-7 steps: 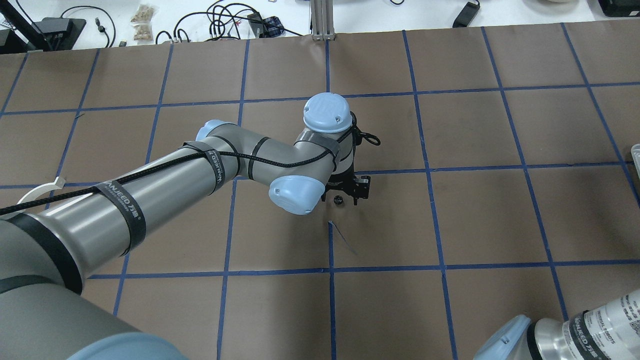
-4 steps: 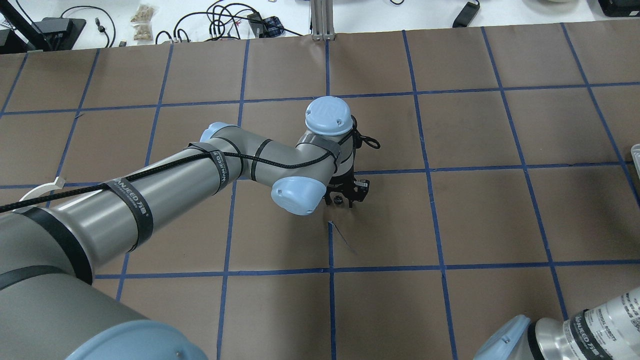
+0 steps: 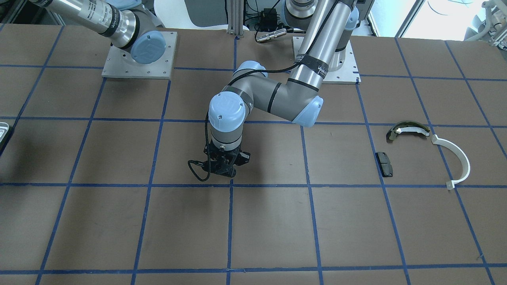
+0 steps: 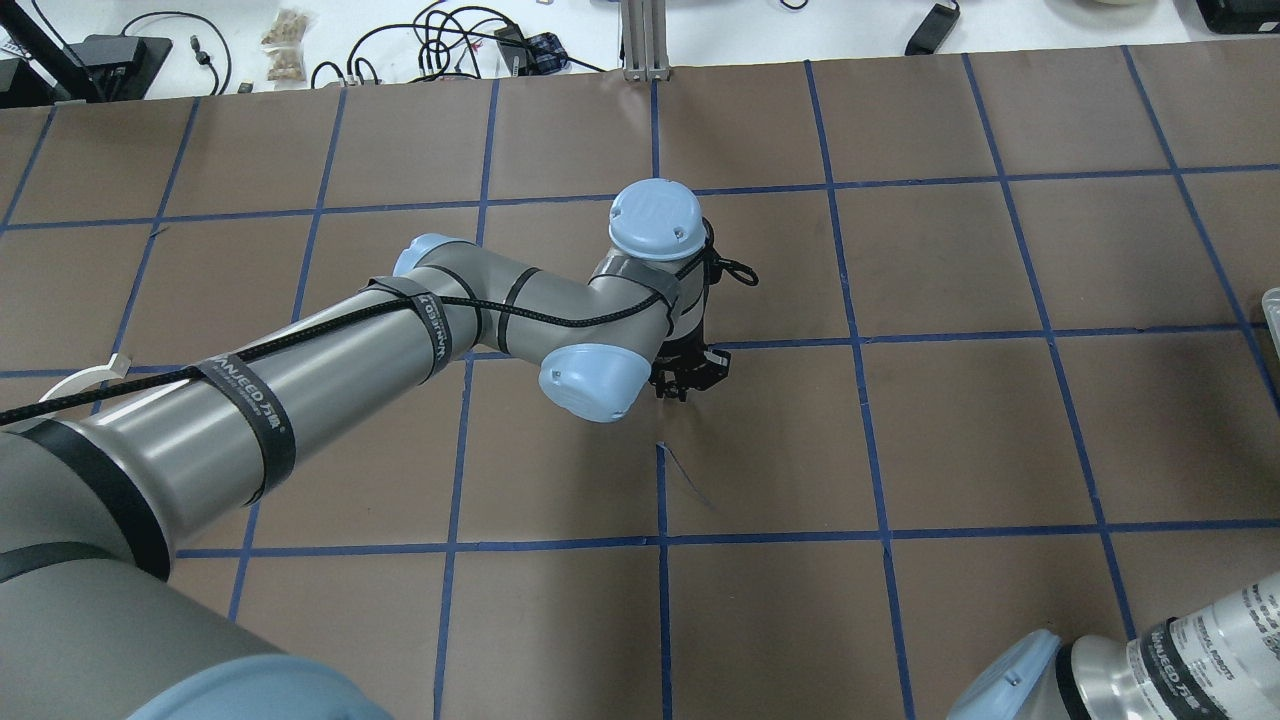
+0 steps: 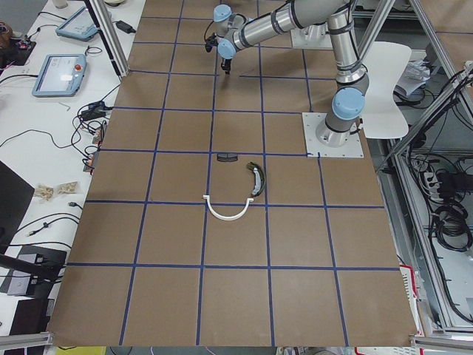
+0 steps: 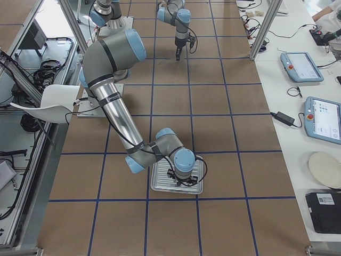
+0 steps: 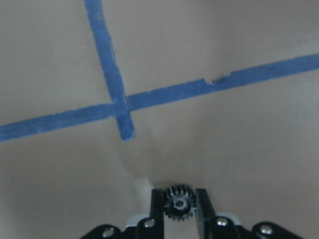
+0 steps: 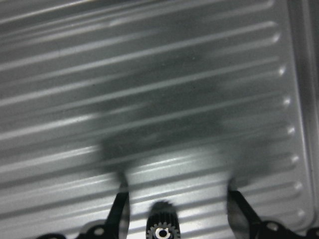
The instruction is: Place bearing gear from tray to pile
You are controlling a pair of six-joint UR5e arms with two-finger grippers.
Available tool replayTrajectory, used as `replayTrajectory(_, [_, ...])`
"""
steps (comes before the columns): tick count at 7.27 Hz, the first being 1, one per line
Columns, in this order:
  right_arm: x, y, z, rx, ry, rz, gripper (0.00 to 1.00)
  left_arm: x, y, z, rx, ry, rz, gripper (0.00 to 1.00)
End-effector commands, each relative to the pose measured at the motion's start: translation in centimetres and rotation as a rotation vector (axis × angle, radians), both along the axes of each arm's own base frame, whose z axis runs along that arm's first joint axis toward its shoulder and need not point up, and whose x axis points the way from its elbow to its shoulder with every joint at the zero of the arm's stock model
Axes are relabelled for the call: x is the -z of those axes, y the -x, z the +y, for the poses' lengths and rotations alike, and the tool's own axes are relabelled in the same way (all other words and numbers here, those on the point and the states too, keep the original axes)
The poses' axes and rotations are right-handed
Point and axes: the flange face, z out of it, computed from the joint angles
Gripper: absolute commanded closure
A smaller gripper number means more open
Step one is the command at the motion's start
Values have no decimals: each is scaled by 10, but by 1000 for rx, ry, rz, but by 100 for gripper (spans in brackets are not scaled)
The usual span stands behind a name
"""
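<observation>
big brown paper-covered table with the blue tape grid (image 3: 356,237) is same as ever, and the silvery ridged metal tray (image 6: 160,188) sits right under the right tool (image 8: 176,191), which is spread wide with a second small dark toothed gear (image 8: 163,226) lying on the tray between its fingers, nothing gripped. The pile is well away from the left tool (image 7: 179,193), out on the robot's left side of it: white semicircular plastic strip (image 3: 461,158), olive-and-white curved shoe (image 3: 408,128), small black rectangular pad (image 3: 384,164). The actual news: a second ago the left tool was open with the little black bearing gear (image 7: 179,204) sitting on the table between its fingers, now both fingers are pinched tight against the gear's teeth and it looks to be coming up off the table. So I'd call the pickup done, what's left is the carry over to the pile and letting go beside those three parts. Thin pinch on a tiny gear, could slip, or roll off on release
</observation>
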Motion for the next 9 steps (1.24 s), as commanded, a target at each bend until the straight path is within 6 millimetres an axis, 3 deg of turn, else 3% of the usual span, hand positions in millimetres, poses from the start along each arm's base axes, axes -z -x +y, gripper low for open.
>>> replayTrajectory(1, [-4,0,1,25,-3,9,100,-18,-36,-18,-20,-15,-15,100])
replayTrajectory(3, [-8,-2,2,94,-47,34,100,-43,-113,-46,-64,-50,-41,100])
replayTrajectory(4, [-25,-23,-16,105,-41,43,100,-57,-165,-58,-108,-67,-96,100])
replayTrajectory(5, [-65,-55,-32,111,-52,76,100,-64,-221,-68,-103,-100,-98,100])
replayTrajectory(6, [-100,-97,-44,220,-71,45,100,-70,-282,-72,-68,-113,-149,100])
replayTrajectory(7, [-116,-143,-61,321,-74,20,100,-65,-326,-69,-32,-140,-141,100])
replayTrajectory(8, [-115,-197,-91,364,-59,-2,100,-57,-368,-61,-64,-159,-136,100])
replayTrajectory(9, [-106,-263,-116,460,-77,-7,100,-56,-418,-55,-88,-174,-116,100])
